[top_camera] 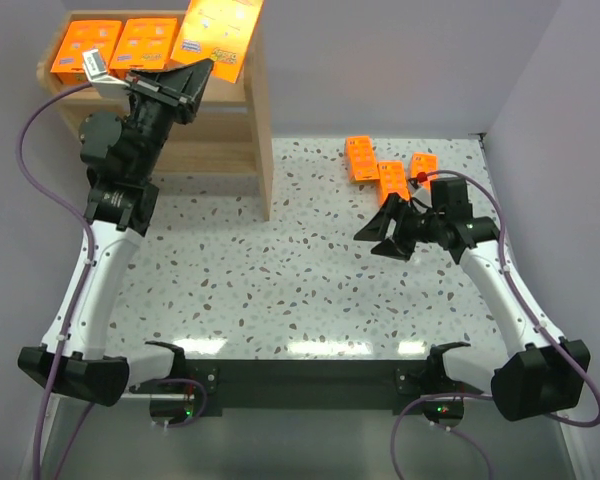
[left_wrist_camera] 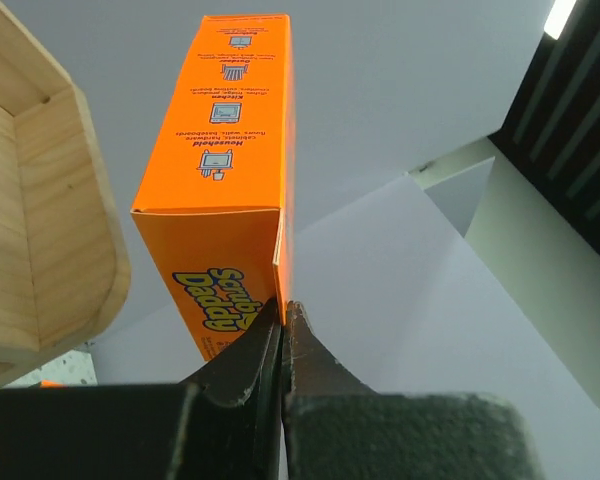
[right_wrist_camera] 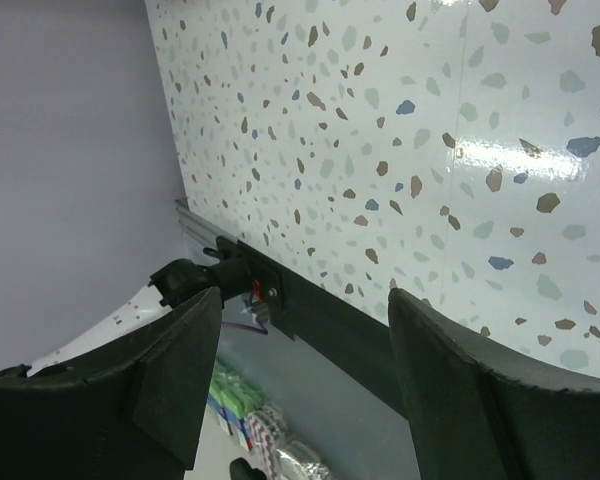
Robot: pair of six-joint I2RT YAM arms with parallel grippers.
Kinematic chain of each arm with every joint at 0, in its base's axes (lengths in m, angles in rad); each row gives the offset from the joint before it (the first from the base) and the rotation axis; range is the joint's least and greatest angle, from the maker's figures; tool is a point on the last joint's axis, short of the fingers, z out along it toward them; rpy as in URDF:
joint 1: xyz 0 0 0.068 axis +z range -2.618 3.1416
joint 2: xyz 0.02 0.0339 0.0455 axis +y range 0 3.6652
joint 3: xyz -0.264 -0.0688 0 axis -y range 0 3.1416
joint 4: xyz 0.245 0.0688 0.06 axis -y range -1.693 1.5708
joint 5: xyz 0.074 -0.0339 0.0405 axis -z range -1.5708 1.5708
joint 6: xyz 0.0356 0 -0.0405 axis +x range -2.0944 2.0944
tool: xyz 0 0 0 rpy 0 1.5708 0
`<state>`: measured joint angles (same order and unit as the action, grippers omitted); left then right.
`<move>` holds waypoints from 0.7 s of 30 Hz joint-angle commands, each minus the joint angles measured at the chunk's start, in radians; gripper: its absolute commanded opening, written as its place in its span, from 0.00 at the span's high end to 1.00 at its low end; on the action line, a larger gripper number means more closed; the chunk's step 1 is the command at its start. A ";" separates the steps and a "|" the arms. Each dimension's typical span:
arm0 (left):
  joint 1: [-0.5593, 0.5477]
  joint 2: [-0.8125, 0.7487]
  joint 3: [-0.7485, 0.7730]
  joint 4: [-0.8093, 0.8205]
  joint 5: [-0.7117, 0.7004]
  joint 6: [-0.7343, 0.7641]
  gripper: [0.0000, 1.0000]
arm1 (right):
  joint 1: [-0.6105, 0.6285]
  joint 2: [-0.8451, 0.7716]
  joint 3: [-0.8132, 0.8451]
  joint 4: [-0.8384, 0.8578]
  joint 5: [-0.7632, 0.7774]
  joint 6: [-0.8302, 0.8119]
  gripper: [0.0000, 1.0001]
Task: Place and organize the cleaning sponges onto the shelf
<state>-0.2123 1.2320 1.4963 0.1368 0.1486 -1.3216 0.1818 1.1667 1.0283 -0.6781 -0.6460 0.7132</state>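
Two orange cleaning sponges (top_camera: 85,45) (top_camera: 145,42) lie flat side by side on the top tier of the wooden shelf (top_camera: 262,130). My left gripper (top_camera: 208,66) is shut on the lower edge of a third pack (top_camera: 220,32), holding it tilted above the shelf's right end. In the left wrist view that pack (left_wrist_camera: 230,150) rises from the pinched fingertips of the gripper (left_wrist_camera: 283,312), with the shelf's wood (left_wrist_camera: 40,220) to the left. Three more packs (top_camera: 361,157) (top_camera: 391,180) (top_camera: 424,163) lie on the table at the right. My right gripper (top_camera: 378,240) hangs open just in front of them, empty (right_wrist_camera: 305,330).
The speckled table (top_camera: 280,280) runs from the shelf to the grey walls at the back and right. The shelf's lower tier (top_camera: 215,125) is partly hidden behind my left arm. The right wrist view shows the table's near edge rail (right_wrist_camera: 310,310).
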 commanded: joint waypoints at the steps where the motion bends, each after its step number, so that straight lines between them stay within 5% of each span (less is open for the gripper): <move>1: 0.022 0.006 0.045 0.030 -0.110 -0.091 1.00 | -0.007 -0.030 0.024 -0.018 -0.021 -0.023 0.29; 8: 0.050 0.043 -0.021 -0.006 -0.181 -0.206 1.00 | -0.010 -0.027 0.027 -0.011 -0.024 -0.026 0.29; 21: 0.050 0.138 0.079 -0.264 -0.283 -0.226 1.00 | -0.013 -0.016 0.006 0.012 -0.037 -0.024 0.29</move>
<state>-0.1699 1.3735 1.5188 -0.0784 -0.0887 -1.5333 0.1738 1.1580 1.0279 -0.6800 -0.6476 0.6979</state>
